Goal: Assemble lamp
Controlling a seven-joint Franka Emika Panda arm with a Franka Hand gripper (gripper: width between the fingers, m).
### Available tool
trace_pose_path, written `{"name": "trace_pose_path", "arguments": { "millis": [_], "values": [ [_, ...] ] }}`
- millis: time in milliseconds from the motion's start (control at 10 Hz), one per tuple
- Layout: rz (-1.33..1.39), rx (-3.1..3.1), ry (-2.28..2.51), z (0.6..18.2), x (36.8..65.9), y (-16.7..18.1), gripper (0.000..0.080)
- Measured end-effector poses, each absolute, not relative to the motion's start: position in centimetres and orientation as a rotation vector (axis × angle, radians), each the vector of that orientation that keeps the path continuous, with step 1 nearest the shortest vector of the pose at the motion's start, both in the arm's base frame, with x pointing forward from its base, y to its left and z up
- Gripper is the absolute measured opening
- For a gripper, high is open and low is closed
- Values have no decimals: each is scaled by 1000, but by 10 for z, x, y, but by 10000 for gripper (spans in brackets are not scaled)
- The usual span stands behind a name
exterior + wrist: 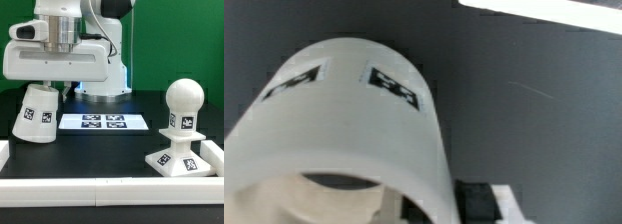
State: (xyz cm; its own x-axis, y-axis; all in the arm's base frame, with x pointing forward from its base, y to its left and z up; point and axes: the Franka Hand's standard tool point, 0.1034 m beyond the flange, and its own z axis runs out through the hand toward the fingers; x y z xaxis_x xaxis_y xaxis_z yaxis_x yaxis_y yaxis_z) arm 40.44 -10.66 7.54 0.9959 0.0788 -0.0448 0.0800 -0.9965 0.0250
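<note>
The white cone shade hangs tilted at the exterior view's left, just above the black table, with a tag facing the camera. My gripper is shut on its upper rim, mostly hidden under the wrist housing. In the wrist view the shade fills the left half of the frame, with two tags on its wall, and my gripper clamps its rim; a black pad presses the outer wall. The round-headed bulb stands upright in the square base at the exterior view's right, well apart from the shade.
The marker board lies flat on the table between the shade and the base. A white rail runs along the table's front edge and sides. The arm's white pedestal stands behind the marker board.
</note>
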Motion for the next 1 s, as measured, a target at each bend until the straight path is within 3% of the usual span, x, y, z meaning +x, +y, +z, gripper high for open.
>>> {"name": "trace_pose_path", "arguments": {
  "millis": [200,700,1000],
  "values": [
    [-86,3187,-1,95,434,-75,44],
    [18,3279,-385,157,515,-50,44],
    [14,3279,-362,154,513,-51,44]
  ]
}}
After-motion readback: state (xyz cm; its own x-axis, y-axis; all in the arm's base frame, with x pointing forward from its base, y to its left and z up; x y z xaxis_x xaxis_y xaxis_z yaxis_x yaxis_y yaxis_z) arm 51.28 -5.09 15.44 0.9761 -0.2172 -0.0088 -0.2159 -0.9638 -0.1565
